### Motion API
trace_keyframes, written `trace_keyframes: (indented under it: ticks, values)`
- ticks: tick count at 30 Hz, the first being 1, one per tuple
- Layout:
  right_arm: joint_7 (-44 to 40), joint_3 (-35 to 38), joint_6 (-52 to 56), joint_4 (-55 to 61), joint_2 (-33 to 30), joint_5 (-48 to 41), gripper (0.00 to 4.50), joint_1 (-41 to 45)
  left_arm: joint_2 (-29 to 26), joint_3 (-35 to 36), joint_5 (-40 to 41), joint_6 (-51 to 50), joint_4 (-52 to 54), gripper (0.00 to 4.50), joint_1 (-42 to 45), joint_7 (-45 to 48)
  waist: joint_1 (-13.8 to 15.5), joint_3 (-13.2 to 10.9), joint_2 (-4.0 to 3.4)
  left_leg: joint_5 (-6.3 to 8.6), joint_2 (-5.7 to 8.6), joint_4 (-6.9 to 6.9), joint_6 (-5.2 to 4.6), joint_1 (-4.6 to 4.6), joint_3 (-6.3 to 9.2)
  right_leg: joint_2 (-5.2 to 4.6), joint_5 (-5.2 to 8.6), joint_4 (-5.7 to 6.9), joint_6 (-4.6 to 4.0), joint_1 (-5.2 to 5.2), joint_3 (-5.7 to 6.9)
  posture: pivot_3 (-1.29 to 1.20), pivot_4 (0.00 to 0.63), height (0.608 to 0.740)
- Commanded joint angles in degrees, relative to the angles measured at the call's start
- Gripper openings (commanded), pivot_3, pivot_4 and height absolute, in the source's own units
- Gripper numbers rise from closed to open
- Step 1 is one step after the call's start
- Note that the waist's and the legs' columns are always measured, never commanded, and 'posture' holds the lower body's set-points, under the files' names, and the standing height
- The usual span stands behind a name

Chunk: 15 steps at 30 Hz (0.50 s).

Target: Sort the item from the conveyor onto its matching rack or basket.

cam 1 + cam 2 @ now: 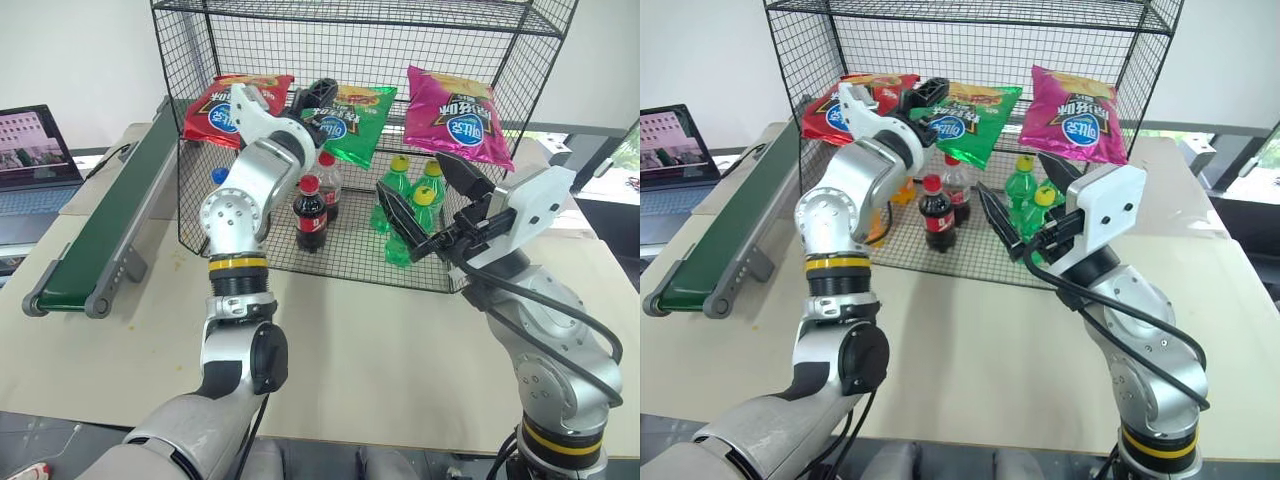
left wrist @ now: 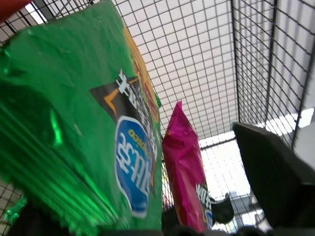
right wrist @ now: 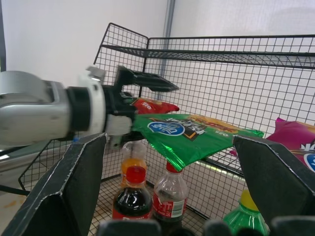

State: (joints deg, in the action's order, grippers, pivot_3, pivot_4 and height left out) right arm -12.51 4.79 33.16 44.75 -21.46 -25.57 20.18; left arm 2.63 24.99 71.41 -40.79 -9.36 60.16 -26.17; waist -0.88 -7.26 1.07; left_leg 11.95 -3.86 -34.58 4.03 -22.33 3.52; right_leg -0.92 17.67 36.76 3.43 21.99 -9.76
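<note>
Glossy, crinkled foil on the green crisp bag (image 1: 355, 122) and magenta bag (image 1: 456, 118). Thin black wire mesh for the rack (image 1: 250, 50). Matt dark green belt, grey metal rails on the conveyor (image 1: 100, 225). Clear shiny plastic cola bottle (image 1: 310, 215).

A red bag (image 1: 225, 112) and magenta bag (image 1: 455, 115) lie above cola bottles (image 1: 310, 215) and green bottles (image 1: 412, 200); a laptop (image 1: 35, 150) sits nearby.

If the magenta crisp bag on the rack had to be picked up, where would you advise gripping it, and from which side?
Grip the magenta bag by its lower front edge, coming from the open front of the rack. It lies tilted on the middle tier with that edge overhanging towards the robot, and nothing is touching it there, so probably two fingers can close on it.
</note>
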Motion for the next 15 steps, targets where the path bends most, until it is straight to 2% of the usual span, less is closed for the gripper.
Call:
trace_keyframes:
  ticks: [1,4,7,10,12,14,15]
  values:
    - [-1.64,0.41,-2.21,0.64,-0.12,-0.58,4.50,-0.78,-6.00,-0.54,11.69,-10.55,11.63,4.39,-6.50,2.57,-0.32,0.01,-0.03,0.00,0.00,0.00,0.00,0.02,0.00,0.00,0.00,0.04,0.00,0.00,0.00,0.00,0.150,0.740]
    - [-4.06,0.06,-4.11,0.14,-0.61,-0.33,4.50,-3.21,-13.68,-1.02,21.77,-16.69,19.78,4.39,-13.42,9.02,-0.31,0.00,-0.02,-0.02,-0.02,0.00,0.03,0.00,0.01,0.00,0.00,0.13,0.00,0.05,0.00,0.00,0.150,0.740]
    - [-6.52,0.04,-6.12,-0.33,-1.24,0.07,4.50,-6.31,-22.56,-1.47,23.82,-20.18,24.21,4.39,-20.90,14.90,-0.01,0.01,-0.03,-0.01,-0.01,-0.05,0.04,-0.01,0.01,0.00,0.00,0.12,0.01,0.03,0.00,0.00,0.150,0.740]
    - [-8.12,-0.30,-7.35,-0.81,-1.82,0.92,4.50,-11.81,-34.78,-4.66,9.51,-20.21,29.97,4.39,-32.59,25.61,-0.20,0.05,-0.09,-0.01,-0.01,-0.04,0.04,0.08,0.00,0.00,0.01,0.08,0.01,-0.01,0.00,0.00,0.150,0.740]
    - [-6.87,-1.32,-7.95,-1.88,-1.06,2.96,4.50,-16.12,-43.06,-11.05,-9.62,-10.20,31.80,4.39,-42.55,32.57,-0.34,0.04,-0.09,-0.02,-0.02,0.10,0.06,0.18,-0.03,0.00,0.03,0.06,-0.04,-0.01,0.00,0.00,0.150,0.740]
    - [-5.19,-2.37,-8.40,-3.26,-0.19,5.39,4.50,-19.39,-45.67,-15.47,-21.53,-1.67,30.13,4.39,-48.22,35.74,-0.33,0.04,-0.10,-0.05,-0.02,0.33,0.12,0.27,-0.06,-0.01,0.04,0.00,-0.11,0.03,-0.01,0.00,0.150,0.740]
    - [-4.16,-3.39,-8.92,-4.28,0.64,6.85,4.50,-21.43,-45.06,-17.36,-27.27,3.76,27.38,4.39,-50.15,35.78,-0.27,0.03,-0.09,-0.06,-0.02,0.42,0.15,0.29,-0.09,-0.02,0.04,0.01,-0.13,0.06,-0.03,0.00,0.150,0.740]
